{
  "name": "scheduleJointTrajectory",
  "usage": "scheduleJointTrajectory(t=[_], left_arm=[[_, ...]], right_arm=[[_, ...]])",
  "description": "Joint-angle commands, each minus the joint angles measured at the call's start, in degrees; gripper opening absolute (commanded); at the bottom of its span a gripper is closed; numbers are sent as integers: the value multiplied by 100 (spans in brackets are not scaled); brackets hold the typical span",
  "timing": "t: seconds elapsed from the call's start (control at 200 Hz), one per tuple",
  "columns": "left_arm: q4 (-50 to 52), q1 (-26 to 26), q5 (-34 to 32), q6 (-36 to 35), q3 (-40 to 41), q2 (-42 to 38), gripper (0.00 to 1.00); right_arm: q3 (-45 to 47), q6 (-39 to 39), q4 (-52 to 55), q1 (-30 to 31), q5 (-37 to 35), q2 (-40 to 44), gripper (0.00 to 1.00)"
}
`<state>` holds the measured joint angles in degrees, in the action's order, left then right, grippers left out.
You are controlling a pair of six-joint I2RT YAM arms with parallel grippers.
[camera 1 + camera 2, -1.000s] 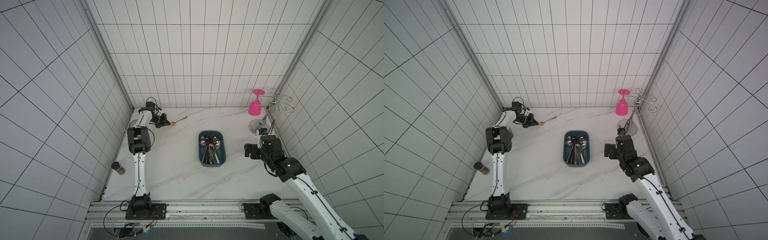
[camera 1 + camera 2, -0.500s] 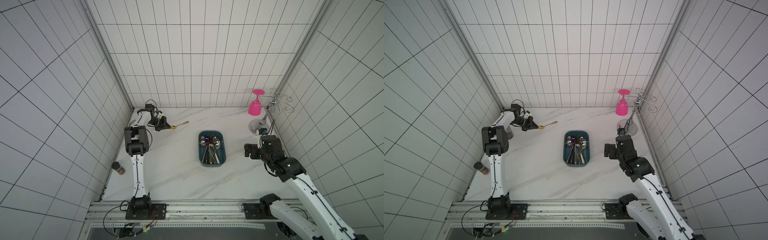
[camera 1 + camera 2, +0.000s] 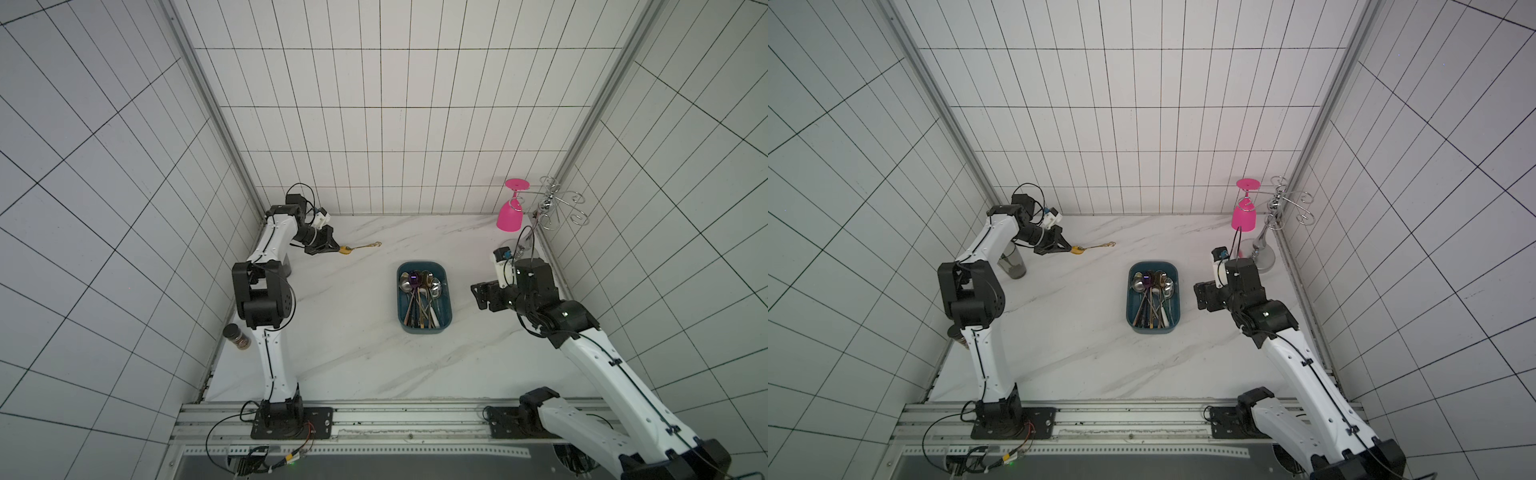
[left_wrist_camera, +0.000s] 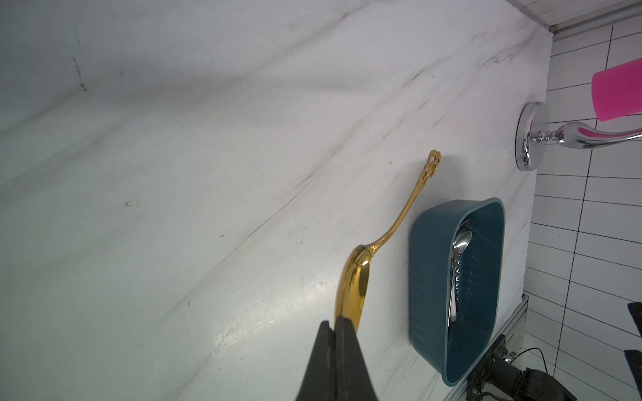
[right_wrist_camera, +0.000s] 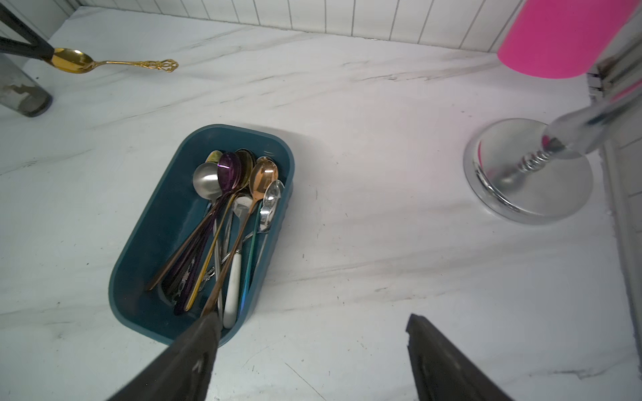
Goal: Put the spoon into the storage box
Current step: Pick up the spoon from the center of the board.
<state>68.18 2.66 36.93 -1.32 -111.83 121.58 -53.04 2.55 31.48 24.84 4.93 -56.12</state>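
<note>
Marble counter (image 3: 332,353), spoon (image 4: 352,277) bowl tip hidden inside pinched left claw (image 4: 335,324)

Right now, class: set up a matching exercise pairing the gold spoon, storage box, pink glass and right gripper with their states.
1 gold spoon
2 storage box
3 pink glass
4 right gripper

A open, empty
B hanging upside down on the chrome rack
C pinched at its bowl by the left gripper
D holding many spoons

Pairs: 1-C, 2-D, 3-B, 4-A
</note>
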Motion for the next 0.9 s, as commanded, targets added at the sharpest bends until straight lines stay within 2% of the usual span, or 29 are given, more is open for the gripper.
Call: scheduleJointTrajectory(t=[0.0,0.095,0.285,0.53,0.645,0.725,0.9], left_arm=[[480,-10,-49,-644,84,-308,0],[695,-189,-215,-910,78,-507,0],[1090,-878,-642,-1351,-167,-714,0],[1715,-1837,-650,-1658,-746,-511,0],[1873,-2195,-599,-1740,-985,-376,0],[1930,-2408,-632,-1809,-1123,-348,0],[2003,-2620,-649,-2069,-1292,-363,0]], right_arm=[[-637,-579,-106,139,698,-331,86],[-899,-962,14,413,671,-611,85],[-1335,-1920,209,1161,218,-1184,86],[-1378,-2972,-280,1436,417,-1819,84],[-1586,-2940,-319,1448,657,-2256,83],[-1770,-2651,-257,1443,973,-2528,83],[-2305,-1522,286,1190,2294,-3210,82]])
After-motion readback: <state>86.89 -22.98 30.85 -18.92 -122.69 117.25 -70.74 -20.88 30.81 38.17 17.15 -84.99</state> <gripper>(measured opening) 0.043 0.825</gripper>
